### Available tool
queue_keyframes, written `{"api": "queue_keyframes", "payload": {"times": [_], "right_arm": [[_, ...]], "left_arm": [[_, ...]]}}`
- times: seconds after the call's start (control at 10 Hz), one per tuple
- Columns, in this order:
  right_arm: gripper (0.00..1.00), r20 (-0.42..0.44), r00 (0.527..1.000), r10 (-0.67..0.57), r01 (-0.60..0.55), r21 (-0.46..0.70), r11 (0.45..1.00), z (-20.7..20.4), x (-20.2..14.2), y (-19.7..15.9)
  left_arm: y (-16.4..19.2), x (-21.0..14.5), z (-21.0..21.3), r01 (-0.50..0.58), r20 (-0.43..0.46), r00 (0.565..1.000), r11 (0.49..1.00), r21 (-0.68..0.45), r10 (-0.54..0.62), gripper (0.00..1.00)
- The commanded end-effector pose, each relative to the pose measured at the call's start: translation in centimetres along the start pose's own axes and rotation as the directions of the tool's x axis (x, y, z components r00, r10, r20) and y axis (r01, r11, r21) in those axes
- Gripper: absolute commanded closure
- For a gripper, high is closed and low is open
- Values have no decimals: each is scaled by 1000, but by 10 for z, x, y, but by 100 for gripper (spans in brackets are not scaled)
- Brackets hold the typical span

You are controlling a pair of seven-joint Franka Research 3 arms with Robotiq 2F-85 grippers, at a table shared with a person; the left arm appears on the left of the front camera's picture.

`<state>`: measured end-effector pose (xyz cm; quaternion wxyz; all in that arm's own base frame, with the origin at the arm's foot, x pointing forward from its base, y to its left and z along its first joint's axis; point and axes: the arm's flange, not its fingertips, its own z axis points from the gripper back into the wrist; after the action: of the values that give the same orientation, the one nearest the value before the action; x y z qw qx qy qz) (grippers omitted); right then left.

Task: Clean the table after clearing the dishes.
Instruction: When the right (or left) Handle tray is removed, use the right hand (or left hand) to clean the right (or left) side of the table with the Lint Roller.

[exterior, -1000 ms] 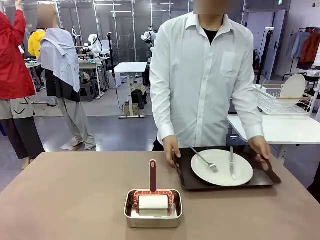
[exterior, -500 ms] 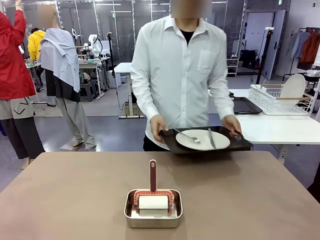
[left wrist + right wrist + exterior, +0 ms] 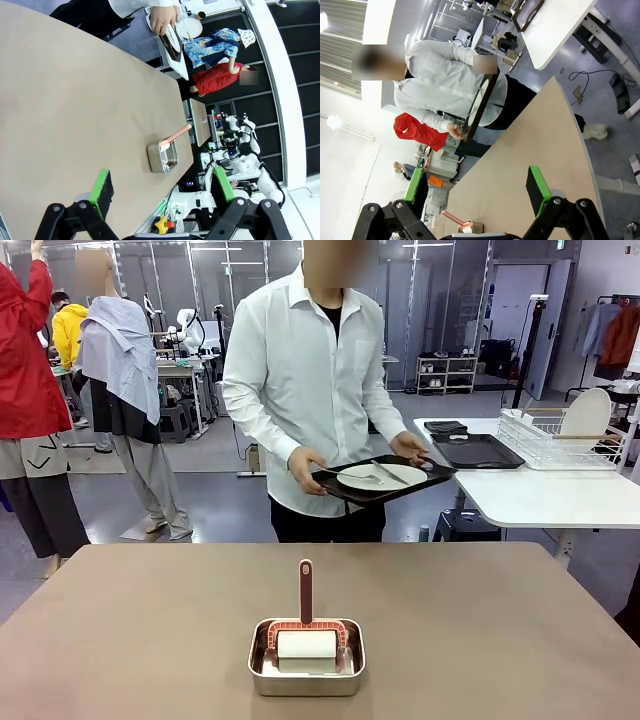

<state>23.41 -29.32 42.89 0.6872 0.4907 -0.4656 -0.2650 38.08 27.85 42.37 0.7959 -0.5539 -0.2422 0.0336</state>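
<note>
Taupe table (image 3: 130, 620): top bare apart from a steel pan (image 3: 306, 670) holding the red-handled roller (image 3: 306, 595), centred near the robot-side edge. There is wide free surface to the left, to the right and toward the far edge. The person (image 3: 310, 370) stands beyond the far edge holding a dark tray (image 3: 372, 497) clear of the table; it carries a white plate (image 3: 380, 477), fork (image 3: 350, 475) and knife (image 3: 391, 473) and is just beside the white side table (image 3: 540, 502), where another dark tray (image 3: 476, 451) lies next to a wire rack (image 3: 560, 445). Left gripper (image 3: 161, 184) and right gripper (image 3: 475, 186): jaws spread wide, nothing between the pads, the left over the table, the right out past the table's right edge.
</note>
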Motion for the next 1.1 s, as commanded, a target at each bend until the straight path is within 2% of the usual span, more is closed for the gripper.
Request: {"api": "queue_keyframes", "payload": {"times": [0.0,0.2,0.3,0.5,0.8,1.0], "right_arm": [[0,13,1000,-3,3,14,1000,1,1,4],[0,0,1000,0,0,0,1000,0,0,0],[0,-115,988,99,-100,-1,995,-36,-5,33],[0,-322,897,302,-313,20,950,-125,-19,107],[0,-544,661,517,-579,69,812,-239,-62,190],[0,-676,438,593,-709,146,690,-314,-122,213]], "left_arm": [[0,-2,4,2,0,1000,1000,11,-2,0],[0,-2,4,2,0,1000,1000,11,-2,0],[0,-2,4,2,0,1000,1000,11,-2,0],[0,-2,4,2,0,1000,1000,11,-2,0],[0,-2,4,2,0,1000,1000,11,-2,0],[0,-2,4,2,0,1000,1000,11,-2,0]]}}
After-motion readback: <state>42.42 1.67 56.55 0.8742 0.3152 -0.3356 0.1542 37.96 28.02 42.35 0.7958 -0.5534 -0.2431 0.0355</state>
